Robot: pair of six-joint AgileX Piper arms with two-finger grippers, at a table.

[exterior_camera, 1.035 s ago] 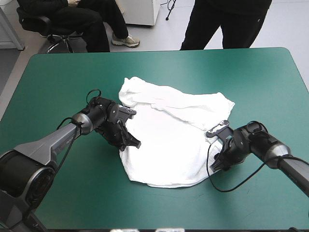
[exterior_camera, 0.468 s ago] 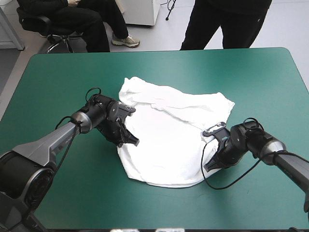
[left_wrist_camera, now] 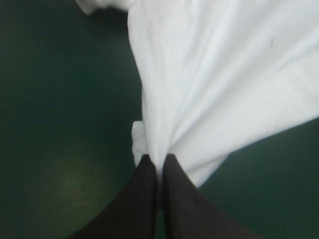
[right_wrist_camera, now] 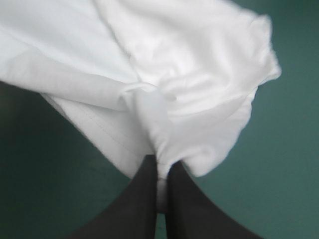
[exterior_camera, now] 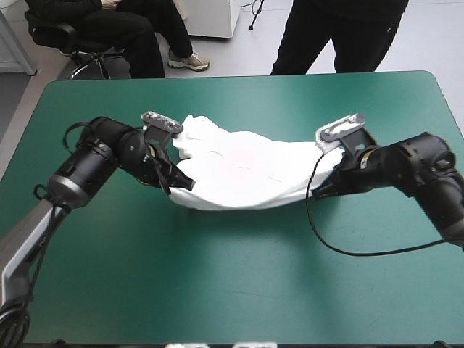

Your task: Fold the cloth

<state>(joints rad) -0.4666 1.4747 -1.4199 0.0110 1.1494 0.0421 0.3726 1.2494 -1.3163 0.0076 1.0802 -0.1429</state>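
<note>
The white T-shirt [exterior_camera: 243, 170] hangs in a sagging band between my two grippers over the middle of the teal-green table [exterior_camera: 232, 275], its far part still lying on the cover. My left gripper [exterior_camera: 183, 183] is shut on the T-shirt at its left near corner. In the left wrist view the black fingers [left_wrist_camera: 144, 199] pinch a gathered fold of the T-shirt [left_wrist_camera: 214, 74]. My right gripper [exterior_camera: 317, 190] is shut on the T-shirt at its right near corner. The right wrist view shows the T-shirt [right_wrist_camera: 164, 59] bunched where the fingers [right_wrist_camera: 142, 199] meet.
A person's legs stand just beyond the far edge, not over the table. Bare teal-green cover lies in front of the T-shirt toward the near edge and at both sides.
The right gripper shut on the T-shirt's right near corner. Both arms then rose and moved toward the far edge, lifting the shirt's near hem off the table.
</note>
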